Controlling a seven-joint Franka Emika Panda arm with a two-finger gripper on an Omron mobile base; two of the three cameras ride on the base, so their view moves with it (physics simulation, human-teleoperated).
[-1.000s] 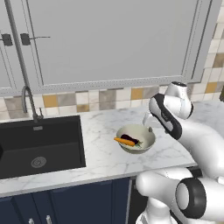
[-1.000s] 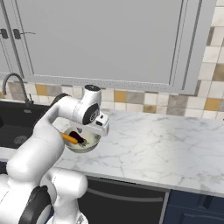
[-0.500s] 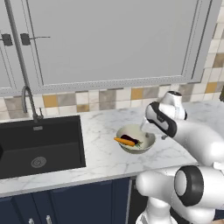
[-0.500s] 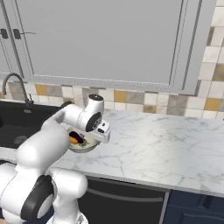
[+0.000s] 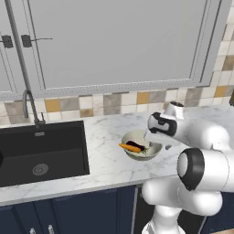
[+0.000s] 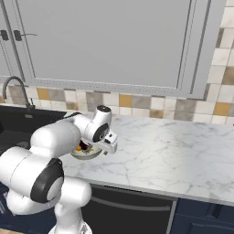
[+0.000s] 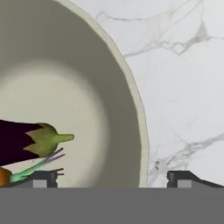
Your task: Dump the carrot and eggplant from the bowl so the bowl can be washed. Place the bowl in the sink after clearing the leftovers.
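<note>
Lowered since a second ago from above the bowl (image 5: 140, 147) to its right-hand rim: tool (image 7: 113, 178), jaws wide, nothing held. Rim wall between the two fingertips (image 7: 43, 178), one inside the bowl, one outside over the marble tabletop (image 5: 105, 137). Bowl upright on tabletop, right of sink (image 5: 41, 153), well apart from it. Carrot (image 5: 129, 147) and eggplant (image 5: 135, 145) inside, side by side, on the bowl's far half from the tool. Likely next: closing on the rim.

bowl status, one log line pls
bowl: on counter, rim between fingertips | carrot, eggplant: inside | gripper: open
</note>
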